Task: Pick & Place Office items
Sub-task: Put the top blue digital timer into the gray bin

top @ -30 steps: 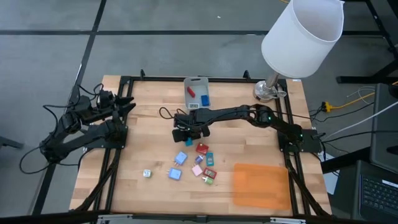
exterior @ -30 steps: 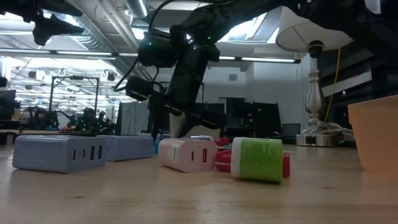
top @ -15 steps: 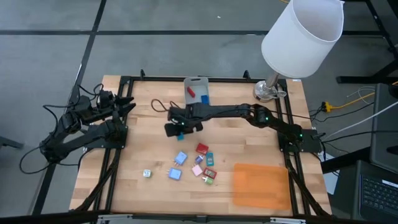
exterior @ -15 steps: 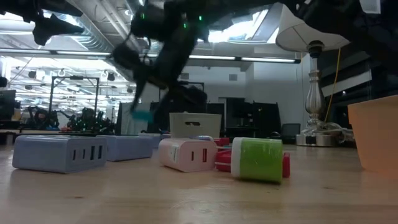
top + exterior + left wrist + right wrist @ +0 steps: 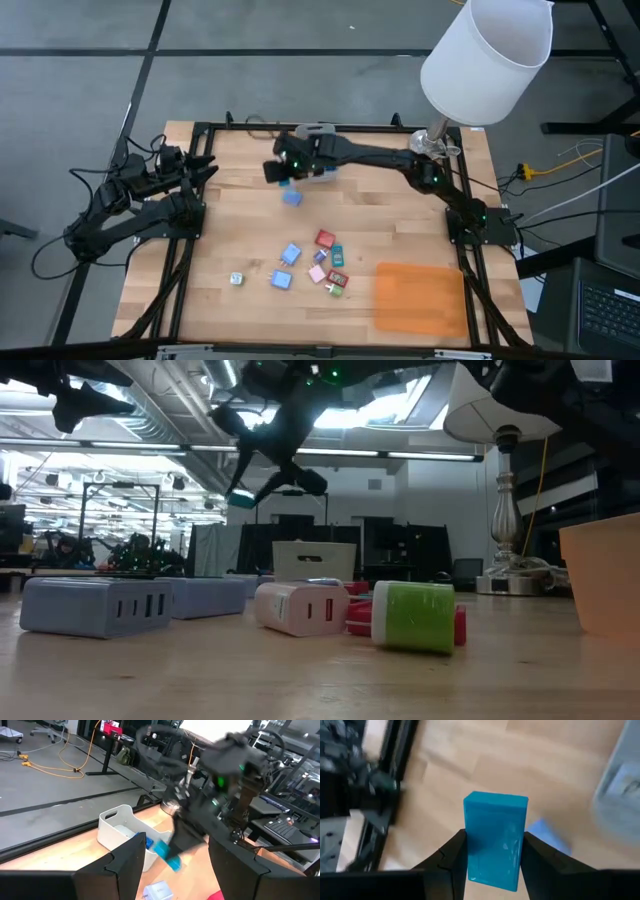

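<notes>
My right gripper [image 5: 284,178] hangs above the table just left of the grey bin [image 5: 318,132], shut on a teal block [image 5: 495,840], also seen as the teal block [image 5: 240,499] and the teal block [image 5: 167,855]. A blue piece [image 5: 291,197] lies on the table under it. Several more small pieces, blue, red, pink, green and white, lie in a cluster [image 5: 312,264] near the table's middle; the low view shows a pink one [image 5: 300,607] and a green one [image 5: 414,617] close up. My left gripper [image 5: 203,166] waits open at the table's left edge. My right gripper pinches the teal block between its two fingers [image 5: 451,854], one on each long side [image 5: 470,845]. The block's far end sticks out past the fingertips. The fingers slant downward, and the block [image 5: 240,499] is lifted well clear of the table.
A table lamp with a white shade [image 5: 487,50] stands at the far right corner. An orange bin stands at the near right. The grey bin holds a red and a blue piece. Bare wood lies left of the cluster and along the near edge.
My right gripper has carried the teal block up from beside the cluster and toward the table's far edge, ending high beside the bin. The block has gone from near table height to lifted well clear. The pieces in the cluster have stayed in place.
</notes>
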